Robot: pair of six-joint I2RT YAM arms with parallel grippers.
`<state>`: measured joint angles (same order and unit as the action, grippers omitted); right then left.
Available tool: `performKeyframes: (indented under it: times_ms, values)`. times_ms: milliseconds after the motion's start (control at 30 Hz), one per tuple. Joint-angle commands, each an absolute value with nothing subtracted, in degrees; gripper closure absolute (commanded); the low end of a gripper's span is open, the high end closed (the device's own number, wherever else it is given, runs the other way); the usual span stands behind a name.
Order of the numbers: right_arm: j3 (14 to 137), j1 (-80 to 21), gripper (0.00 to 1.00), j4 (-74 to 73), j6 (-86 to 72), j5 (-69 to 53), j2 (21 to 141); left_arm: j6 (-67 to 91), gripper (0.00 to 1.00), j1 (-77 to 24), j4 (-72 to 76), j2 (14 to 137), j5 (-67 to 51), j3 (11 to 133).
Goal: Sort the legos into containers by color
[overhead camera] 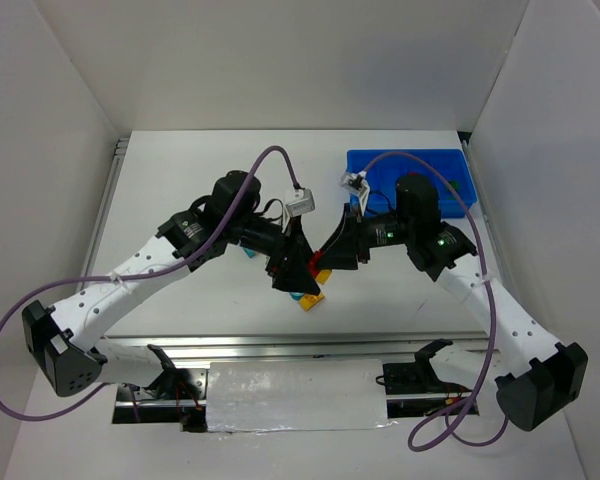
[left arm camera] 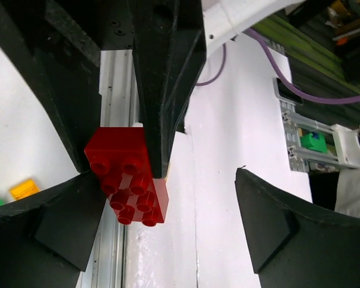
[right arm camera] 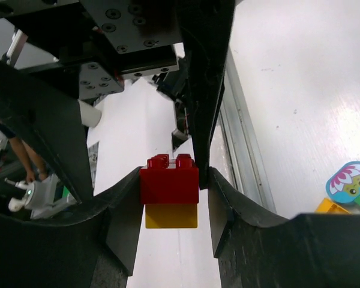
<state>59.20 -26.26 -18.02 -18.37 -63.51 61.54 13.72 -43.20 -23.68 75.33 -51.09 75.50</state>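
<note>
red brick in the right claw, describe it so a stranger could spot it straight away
Find the blue tray at the far right of the white table, then come nearer, toward the middle. There the right claw pinches the red brick. It alone is gripped, and a yellow brick is clipped to its underside.

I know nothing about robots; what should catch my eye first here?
Dead centre, the right fingers pinch a red brick in mid-air, with a yellow brick stuck beneath it. The left fingers gape open on either side of it. A bright-blue tray sits at the far right.
</note>
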Motion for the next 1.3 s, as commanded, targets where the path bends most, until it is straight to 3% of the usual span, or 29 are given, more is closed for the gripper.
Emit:
performKeyframes:
  times_ms: [0, 233, 367, 600, 800, 1267]
  values:
    - [58.36, -25.58, 1.00, -11.70, -21.79, -61.37, 59.51, 12.83, 0.00, -42.89, -22.41, 74.10, -42.90, 76.46]
    - [55.20, -21.71, 1.00, -3.97, -30.84, -50.84, 54.33, 17.47, 0.00, -41.75, -19.08, 69.35, -32.28, 73.92]
    - [51.08, -21.01, 1.00, 8.84, -38.74, -47.12, 46.69, 23.10, 0.00, -41.22, -16.44, 67.68, -22.87, 72.16]
    - [50.54, -20.57, 1.00, 16.68, -44.63, -38.16, 41.58, 36.26, 0.01, -40.61, 0.68, 65.66, -31.71, 68.92]
    - [46.76, -20.65, 1.00, 29.36, -53.26, -30.34, 38.94, 51.39, 0.01, -40.96, 27.22, 66.09, -36.65, 62.94]
    - [47.37, -23.64, 1.00, 30.06, -52.65, -23.47, 38.41, 53.52, 0.12, -48.16, 38.41, 71.71, -26.63, 67.41]
